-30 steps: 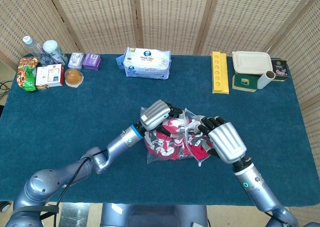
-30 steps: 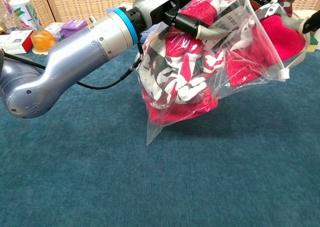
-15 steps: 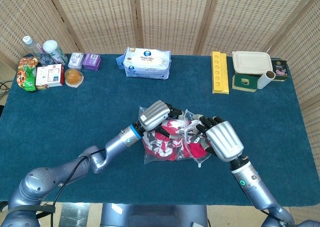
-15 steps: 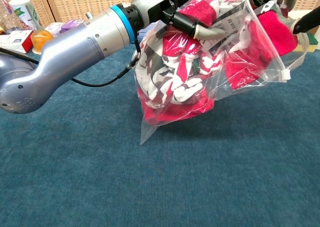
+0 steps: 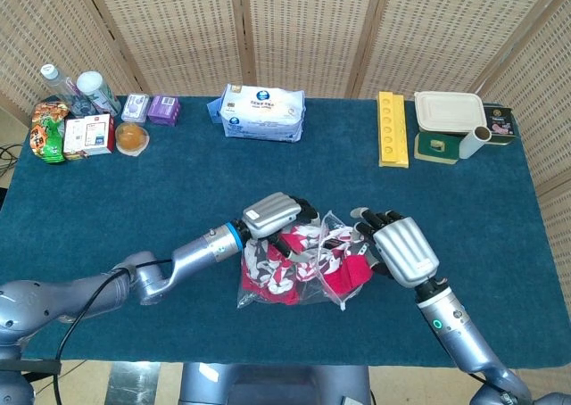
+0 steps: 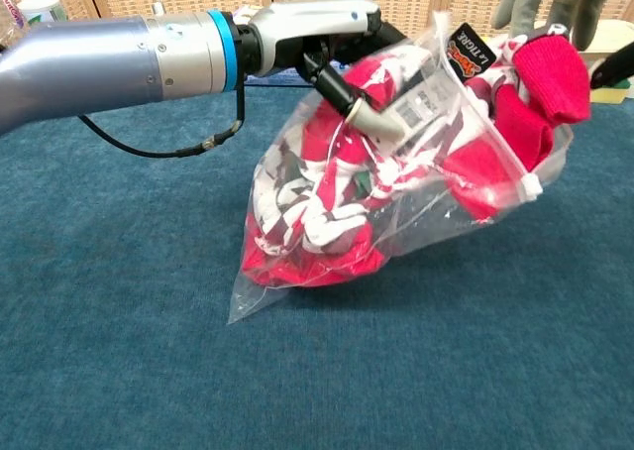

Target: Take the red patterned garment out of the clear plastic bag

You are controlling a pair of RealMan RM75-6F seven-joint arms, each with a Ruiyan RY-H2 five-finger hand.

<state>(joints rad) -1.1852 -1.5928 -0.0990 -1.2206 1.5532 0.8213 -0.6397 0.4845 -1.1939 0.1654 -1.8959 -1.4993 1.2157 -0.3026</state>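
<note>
Blue tabletop (image 5: 107,209) under clear plastic bag (image 6: 396,187), lower corner touching it. Inside, red patterned garment (image 6: 327,202). Left hand (image 5: 278,216) gripping bag's top; right hand (image 5: 400,249) holding its open end. Behind, tissue pack (image 5: 262,112), wicker screens (image 5: 294,30), seen from head only.

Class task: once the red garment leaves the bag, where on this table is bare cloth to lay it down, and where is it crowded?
Bare cloth lies between the wipes pack and the bagged garment, and on the near-left beside the left arm. The back-left corner around the bottles and the back-right around the lidded container are crowded.
</note>
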